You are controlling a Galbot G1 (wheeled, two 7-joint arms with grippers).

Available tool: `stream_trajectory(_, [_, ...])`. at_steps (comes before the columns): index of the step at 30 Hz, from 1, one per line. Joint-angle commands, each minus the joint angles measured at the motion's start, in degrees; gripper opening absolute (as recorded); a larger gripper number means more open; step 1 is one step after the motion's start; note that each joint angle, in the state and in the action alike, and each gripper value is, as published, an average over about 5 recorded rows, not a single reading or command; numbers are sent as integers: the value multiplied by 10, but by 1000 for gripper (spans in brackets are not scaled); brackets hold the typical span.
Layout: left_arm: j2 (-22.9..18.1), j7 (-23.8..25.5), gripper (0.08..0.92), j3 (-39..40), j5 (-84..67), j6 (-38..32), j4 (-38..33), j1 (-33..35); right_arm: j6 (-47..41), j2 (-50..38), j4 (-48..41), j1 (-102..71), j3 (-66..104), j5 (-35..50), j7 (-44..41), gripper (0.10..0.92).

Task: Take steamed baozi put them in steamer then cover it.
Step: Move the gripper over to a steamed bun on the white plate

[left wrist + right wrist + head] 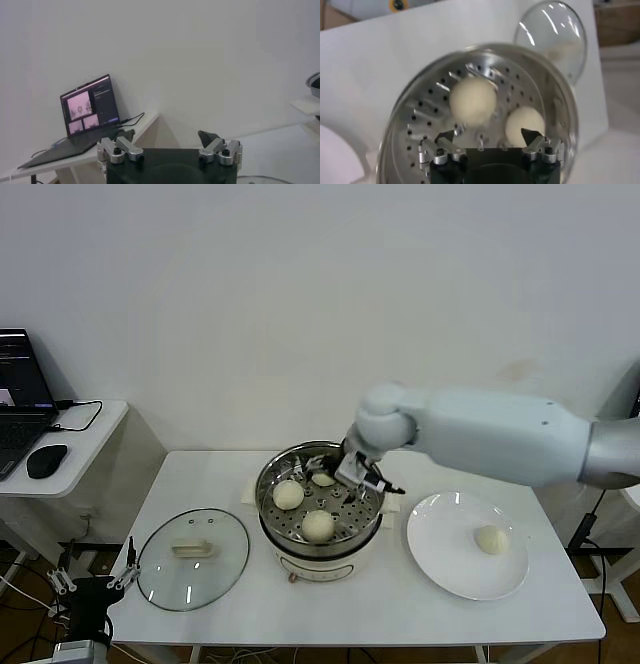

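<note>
Right gripper is seen over the steamer, jaws spread, nothing grasped. Left gripper is parked off the table's left, released too. Cover is laid left of the steamer. Three baozi are seen in the basket, one on the plate.

Plain white wall fills the back, evenly lit, with a faint smudge toward the right. White rectangular table stands in front of it. Beside it on the left, a smaller, higher white side desk against the wall. On the desk: open black laptop with screen lit, black mouse, black cable looping across the top. More cables hang below the desk near the floor. Cables also at the far right edge. Floor mostly hidden.
</note>
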Motion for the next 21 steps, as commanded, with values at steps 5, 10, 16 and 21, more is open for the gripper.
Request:
stream_trajectory(5, [9,1,823,6,0,0,6,-6,-220,-243,60,-41,75,80,-41,823])
stream_trajectory(10, [13,1,823,10,0,-1,11,-6,-195,-310,55,-102,95,23,-58,823])
stream_trajectory(16, [12,1,823,14,2,-1,12,-6,-144,-345,16,-206,171,-50,-76,823])
stream_trajectory(21, [11,1,823,15,5,-1,12,-3,-113,-348,-26,-319,261,-93,-78,823])
